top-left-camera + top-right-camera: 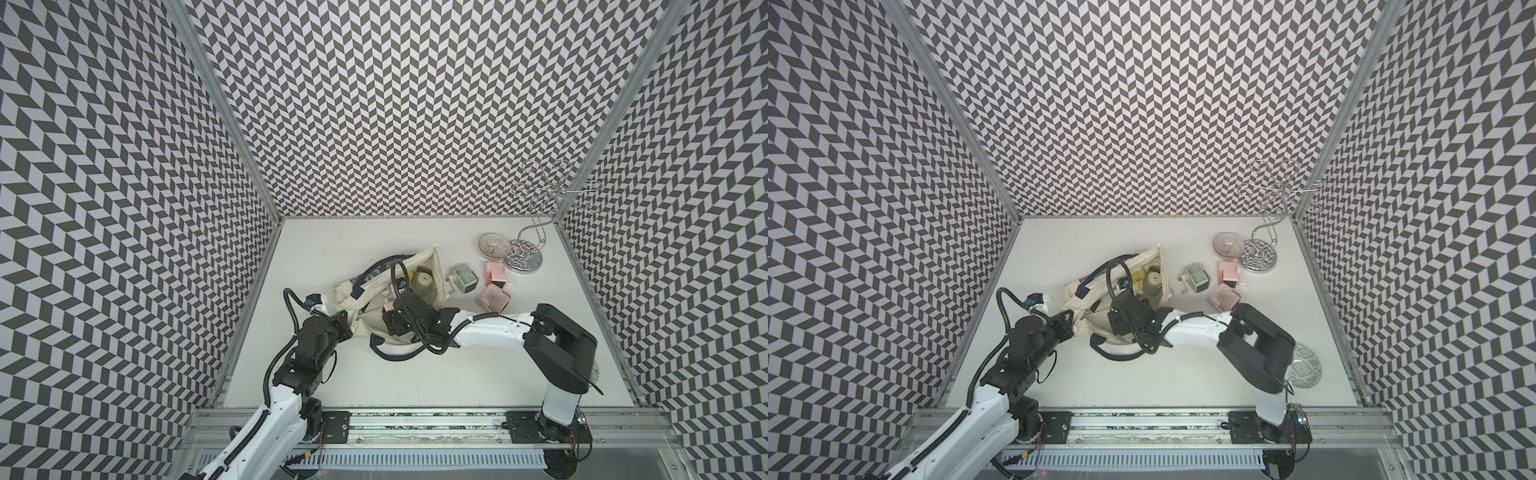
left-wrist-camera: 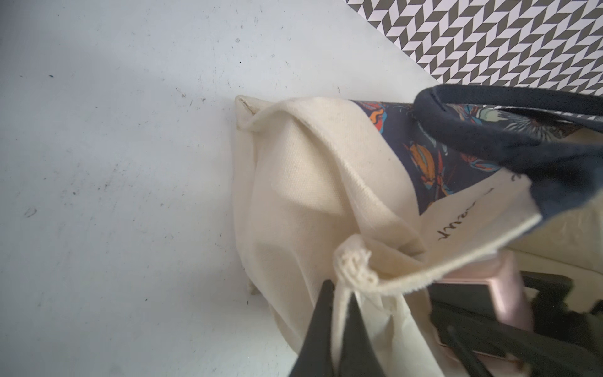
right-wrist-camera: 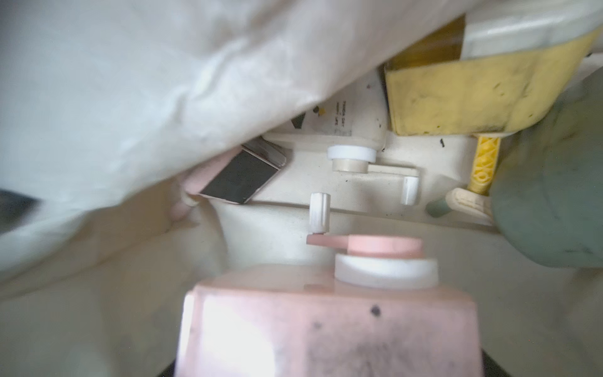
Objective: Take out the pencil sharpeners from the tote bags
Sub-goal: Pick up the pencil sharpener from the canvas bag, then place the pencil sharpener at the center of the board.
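Note:
The cream tote bag point(image 1: 365, 328) sits mid-table, mouth open upward. My left gripper point(image 2: 342, 293) is shut on a bunched fold of its canvas rim. My right gripper point(image 1: 390, 322) reaches into the mouth. A pink pencil sharpener point(image 3: 326, 326) fills the space between its jaws, and dark fingers press both its sides in the left wrist view. Deeper inside lie a yellow sharpener point(image 3: 456, 98), a cream one point(image 3: 355, 124), a sage green one point(image 3: 554, 196) and another pink one point(image 3: 238, 176). Outside the bag sit a green sharpener point(image 1: 463, 279) and two pink ones point(image 1: 495, 272) point(image 1: 494, 299).
A pink ribbed glass bowl point(image 1: 493, 245) and a chrome wire stand point(image 1: 523, 257) stand at the back right. A patterned plate point(image 1: 1304, 365) lies under the right arm's elbow. One navy handle point(image 1: 395, 355) loops onto the table in front of the bag. Chevron walls close three sides.

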### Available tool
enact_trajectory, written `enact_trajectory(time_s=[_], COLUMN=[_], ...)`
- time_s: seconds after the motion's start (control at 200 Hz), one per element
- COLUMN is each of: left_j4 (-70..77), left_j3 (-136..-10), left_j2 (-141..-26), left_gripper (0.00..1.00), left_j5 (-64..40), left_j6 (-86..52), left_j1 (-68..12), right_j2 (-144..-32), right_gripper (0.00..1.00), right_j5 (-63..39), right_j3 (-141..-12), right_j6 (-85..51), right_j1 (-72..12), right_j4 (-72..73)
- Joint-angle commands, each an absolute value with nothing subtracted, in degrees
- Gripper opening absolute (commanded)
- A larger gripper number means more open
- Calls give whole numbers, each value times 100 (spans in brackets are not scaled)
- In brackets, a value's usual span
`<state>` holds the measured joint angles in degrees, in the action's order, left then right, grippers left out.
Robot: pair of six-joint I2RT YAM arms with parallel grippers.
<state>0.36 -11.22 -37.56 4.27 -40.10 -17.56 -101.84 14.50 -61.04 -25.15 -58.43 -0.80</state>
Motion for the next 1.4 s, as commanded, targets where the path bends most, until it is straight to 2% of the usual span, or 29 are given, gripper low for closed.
enact_trajectory(time_s=[0.0,0.331,0.576,0.766,0.982,1.197,1.392], left_j4=[-344,-340,-312,-325,-302,-308,-324], left_j3=[-1177,-1186,-1187,-1187,-1176,-1179,-1169], left_j2=[-3876,-3920,-3938,-3933,-3902,-3896,-3863], left_gripper=[0,0,0,0,0,0,0], left_j5=[690,686,672,655,651,633,626], left_j6=[-3967,-3964,-3970,-3957,-3958,-3948,-3947], left_j1=[-1736,-1740,-1740,-1737,-1740,-1740,-1740], right_j2=[-9436,-8144,-6838,-6036,-5266,-5392,-5719], right_gripper=[61,60,58,57,56,56,55], right_j5=[1682,1852,3447,3650,3051,2561,2135], right_j3=[-5899,-5337,-5046,-4210,-2777,-1963,-2089], right_j6=[-2578,-2537,-2257,-3080,-3778,-4276,-4267], right_j1=[-5873,-5857,-5673,-4532,-3226,-2339,-1720], right_j4=[821,1570,1153,412,284,324,421])
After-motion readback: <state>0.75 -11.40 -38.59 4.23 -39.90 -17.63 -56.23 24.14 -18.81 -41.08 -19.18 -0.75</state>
